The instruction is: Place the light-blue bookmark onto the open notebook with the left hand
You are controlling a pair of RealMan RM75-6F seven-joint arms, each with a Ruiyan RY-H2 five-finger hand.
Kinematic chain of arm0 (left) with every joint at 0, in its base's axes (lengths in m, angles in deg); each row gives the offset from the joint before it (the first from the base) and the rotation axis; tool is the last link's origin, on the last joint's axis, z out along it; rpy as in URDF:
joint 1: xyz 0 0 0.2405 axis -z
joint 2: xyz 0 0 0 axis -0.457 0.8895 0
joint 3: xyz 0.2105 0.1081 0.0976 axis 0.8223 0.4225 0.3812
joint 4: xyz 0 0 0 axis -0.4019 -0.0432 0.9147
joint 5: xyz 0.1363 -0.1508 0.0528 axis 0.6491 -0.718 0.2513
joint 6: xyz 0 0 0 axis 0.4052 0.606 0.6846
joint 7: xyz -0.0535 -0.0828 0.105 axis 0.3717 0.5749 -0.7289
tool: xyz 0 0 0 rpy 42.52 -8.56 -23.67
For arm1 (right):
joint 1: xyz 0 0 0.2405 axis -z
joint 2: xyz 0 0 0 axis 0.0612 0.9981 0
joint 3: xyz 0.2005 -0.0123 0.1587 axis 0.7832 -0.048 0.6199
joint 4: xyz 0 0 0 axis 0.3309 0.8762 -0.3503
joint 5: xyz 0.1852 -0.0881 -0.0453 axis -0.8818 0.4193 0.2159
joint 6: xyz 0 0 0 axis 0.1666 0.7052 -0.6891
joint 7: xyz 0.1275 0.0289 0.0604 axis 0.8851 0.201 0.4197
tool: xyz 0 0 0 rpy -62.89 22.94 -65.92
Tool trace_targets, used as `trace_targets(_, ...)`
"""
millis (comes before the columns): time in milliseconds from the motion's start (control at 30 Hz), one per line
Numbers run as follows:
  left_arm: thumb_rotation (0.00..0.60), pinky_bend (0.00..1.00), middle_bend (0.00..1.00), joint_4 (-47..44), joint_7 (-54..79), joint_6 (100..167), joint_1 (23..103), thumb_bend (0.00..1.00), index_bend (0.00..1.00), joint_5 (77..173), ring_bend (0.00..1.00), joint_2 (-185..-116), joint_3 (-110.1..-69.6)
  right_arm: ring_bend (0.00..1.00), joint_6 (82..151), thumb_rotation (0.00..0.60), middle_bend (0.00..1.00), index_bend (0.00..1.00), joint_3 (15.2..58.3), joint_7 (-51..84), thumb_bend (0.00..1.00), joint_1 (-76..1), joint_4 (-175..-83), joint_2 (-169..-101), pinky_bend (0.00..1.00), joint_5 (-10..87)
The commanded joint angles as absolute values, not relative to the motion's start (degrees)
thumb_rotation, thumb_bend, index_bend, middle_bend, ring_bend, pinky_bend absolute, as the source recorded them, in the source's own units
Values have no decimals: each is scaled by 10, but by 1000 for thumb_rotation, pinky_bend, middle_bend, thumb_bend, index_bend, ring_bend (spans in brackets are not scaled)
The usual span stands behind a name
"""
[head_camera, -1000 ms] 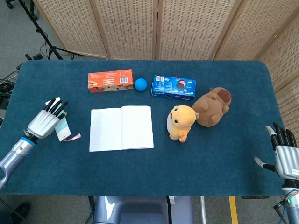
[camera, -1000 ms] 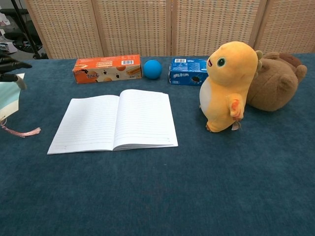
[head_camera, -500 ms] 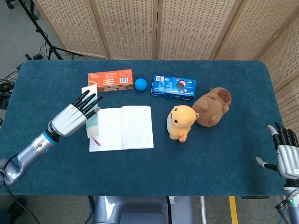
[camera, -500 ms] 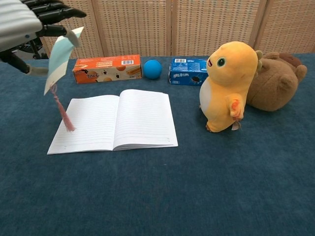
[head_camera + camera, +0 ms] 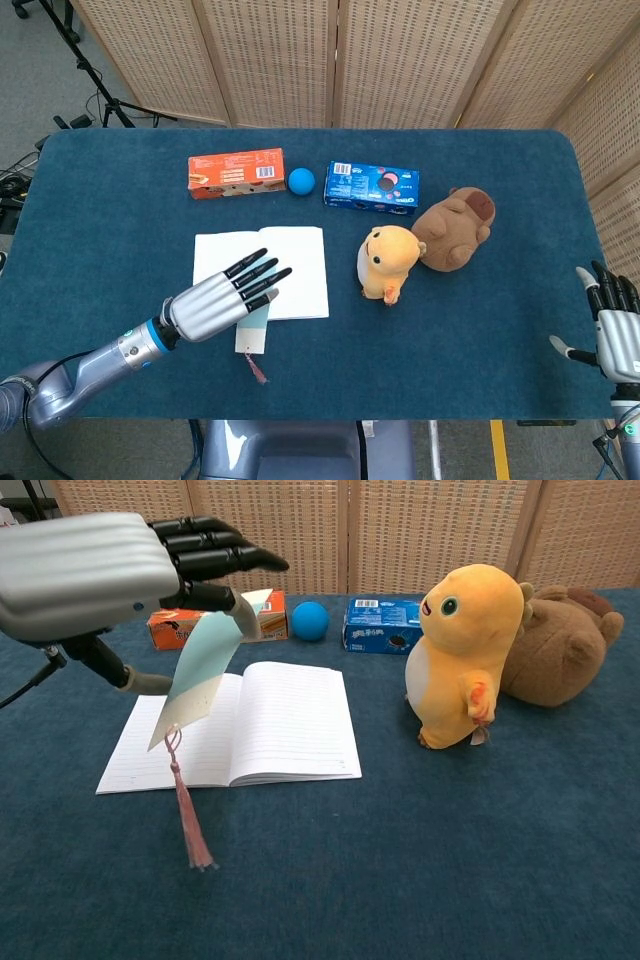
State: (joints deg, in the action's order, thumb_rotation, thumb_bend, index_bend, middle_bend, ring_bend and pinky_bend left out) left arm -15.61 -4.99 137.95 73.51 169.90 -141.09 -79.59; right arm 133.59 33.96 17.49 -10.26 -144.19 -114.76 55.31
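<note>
My left hand hovers above the open notebook, pinching the light-blue bookmark by its side edges. The bookmark hangs tilted down toward the near side, its pink tassel dangling below it over the blue cloth in front of the notebook. The notebook lies flat with both lined pages showing, its left page partly hidden by my hand in the head view. My right hand hovers at the table's near right corner, fingers apart, holding nothing.
Along the far side stand an orange snack box, a blue ball and a blue cookie box. A yellow plush and a brown plush sit right of the notebook. The table is covered in blue cloth.
My left hand has carried the bookmark from the table's left side, up and rightward, to over the notebook's near left part. The right hand has barely moved.
</note>
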Motion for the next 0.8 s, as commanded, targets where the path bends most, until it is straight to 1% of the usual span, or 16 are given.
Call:
trace_targets(33, 600, 0, 0, -114, -57, 1350, 734, 205, 611, 1686, 0, -1441, -789, 0, 1336, 600, 0, 0, 339, 173, 0, -103, -1442, -1148, 0, 553)
trace_targets(167, 600, 0, 0, -36, -38, 1324, 727, 206, 610, 1667, 0, -1485, -781, 0, 1331, 600, 0, 0, 339, 169, 0, -105, -1441, -1150, 0, 550)
trace_targets(367, 600, 0, 0, 65, 3, 1317, 721, 205, 611, 1663, 0, -1542, -771, 0, 1326, 600, 0, 0, 339, 161, 0, -107, -1440, -1153, 0, 546)
trace_targets(800, 600, 0, 0, 182, 19, 1324, 730, 205, 611, 1674, 0, -1598, -769, 0, 1321, 600, 0, 0, 341, 169, 0, -109, -1438, -1152, 0, 540)
